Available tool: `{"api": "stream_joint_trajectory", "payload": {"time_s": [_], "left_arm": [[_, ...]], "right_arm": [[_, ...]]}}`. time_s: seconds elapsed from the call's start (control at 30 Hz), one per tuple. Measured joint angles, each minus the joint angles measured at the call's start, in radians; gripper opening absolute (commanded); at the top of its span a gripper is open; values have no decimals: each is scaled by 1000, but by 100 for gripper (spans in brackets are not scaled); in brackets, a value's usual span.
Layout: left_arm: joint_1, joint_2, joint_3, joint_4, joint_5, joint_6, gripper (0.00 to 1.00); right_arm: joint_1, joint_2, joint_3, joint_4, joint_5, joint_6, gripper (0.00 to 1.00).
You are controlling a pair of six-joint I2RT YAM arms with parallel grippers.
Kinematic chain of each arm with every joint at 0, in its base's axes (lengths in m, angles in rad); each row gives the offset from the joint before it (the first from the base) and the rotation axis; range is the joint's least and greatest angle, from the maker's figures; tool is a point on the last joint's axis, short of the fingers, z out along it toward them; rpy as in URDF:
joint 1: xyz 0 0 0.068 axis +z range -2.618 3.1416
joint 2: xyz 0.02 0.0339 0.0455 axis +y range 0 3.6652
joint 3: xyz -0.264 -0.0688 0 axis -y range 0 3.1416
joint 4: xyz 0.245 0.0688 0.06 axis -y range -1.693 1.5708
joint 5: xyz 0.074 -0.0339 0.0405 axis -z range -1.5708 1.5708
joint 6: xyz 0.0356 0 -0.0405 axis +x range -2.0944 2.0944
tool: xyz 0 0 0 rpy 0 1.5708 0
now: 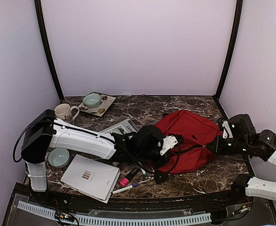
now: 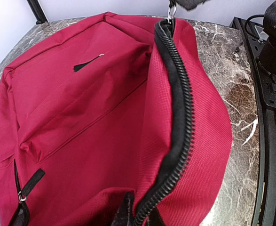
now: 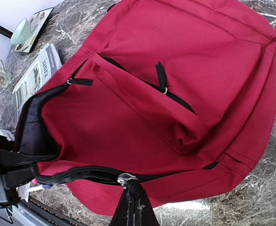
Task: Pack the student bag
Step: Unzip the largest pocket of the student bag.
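The student bag (image 1: 187, 136) is a red backpack lying flat on the marble table at centre right. My left gripper (image 1: 171, 142) reaches across from the left. In the left wrist view it (image 2: 138, 211) is shut on the bag's red fabric edge beside the black zip teeth (image 2: 177, 127). My right gripper (image 1: 214, 145) is at the bag's right side. In the right wrist view it (image 3: 134, 195) is shut on the black zip pull, just below the metal slider (image 3: 125, 179). The main zip is partly open, with dark lining (image 3: 32, 127) showing at the left end.
A white notebook (image 1: 90, 177), a pink marker (image 1: 124, 181) and pens (image 1: 128, 187) lie near the front. A magazine (image 1: 121, 127) sits left of the bag. A mug (image 1: 65, 112), a tray (image 1: 105, 106) with a bowl (image 1: 91, 100) and a teal dish (image 1: 59, 157) stand at left.
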Motion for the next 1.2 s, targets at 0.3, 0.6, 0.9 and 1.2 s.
{"api": "stream_joint_trajectory", "payload": {"time_s": [0.3,0.6,0.9,1.2], "left_arm": [[5,-43,-71,24,-18,-38,0],[25,-81,-117,66,0,-78,0],[27,-90,-149,113,2,-136,0],[27,-112,-164,106,12,-154,0]], "right_arm": [[0,-21,-81,51,34,26,0],[0,-32,-108,76,91,74,0],[1,-65,-107,29,145,146,0],[2,-38,-105,9,163,173,0]]}}
